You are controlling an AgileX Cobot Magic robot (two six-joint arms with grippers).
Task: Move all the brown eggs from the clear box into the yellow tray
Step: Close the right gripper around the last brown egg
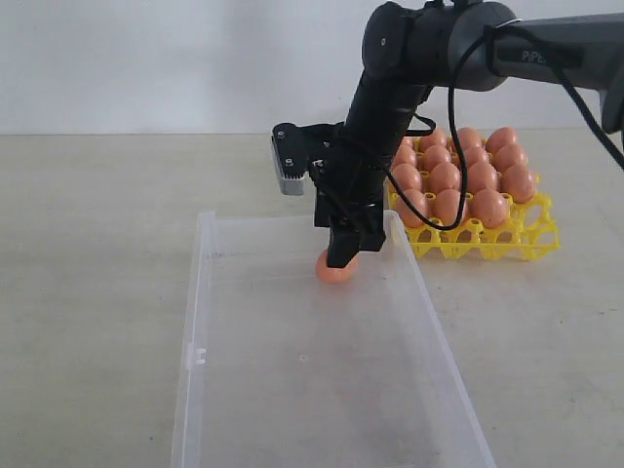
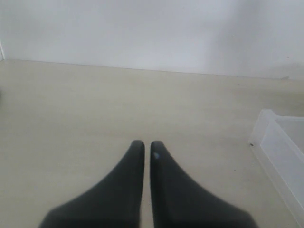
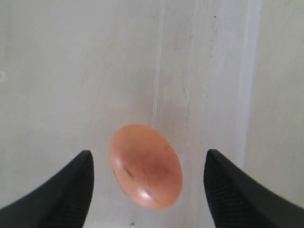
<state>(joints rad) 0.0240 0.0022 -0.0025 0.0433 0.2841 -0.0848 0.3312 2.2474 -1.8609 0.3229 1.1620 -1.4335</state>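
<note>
1 brown egg (image 3: pixel 146 166) is lying on its side in the clear box (image 1: pixel 200 322), near the far end wall, smooth and orange-brown with a few faint dark flecks. the yellow tray (image 1: pixel 507 242) is sitting just beside the box's far right corner, holding many more brown eggs (image 1: pixel 446 177) (the arm and a looping black cable (image 1: pixel 450 146) are covering its left part). the right arm (image 1: pixel 385 107) is reaching down steeply from the upper right, and the right gripper (image 3: pixel 148 153) is hanging over the egg with its jaws spread wide, 1 finger on each side and a gap at both. the left gripper (image 2: pixel 147 145) is hovering over the bare table (image 2: pixel 71 104) near a box corner, its jaws pressed almost together on nothing.
</note>
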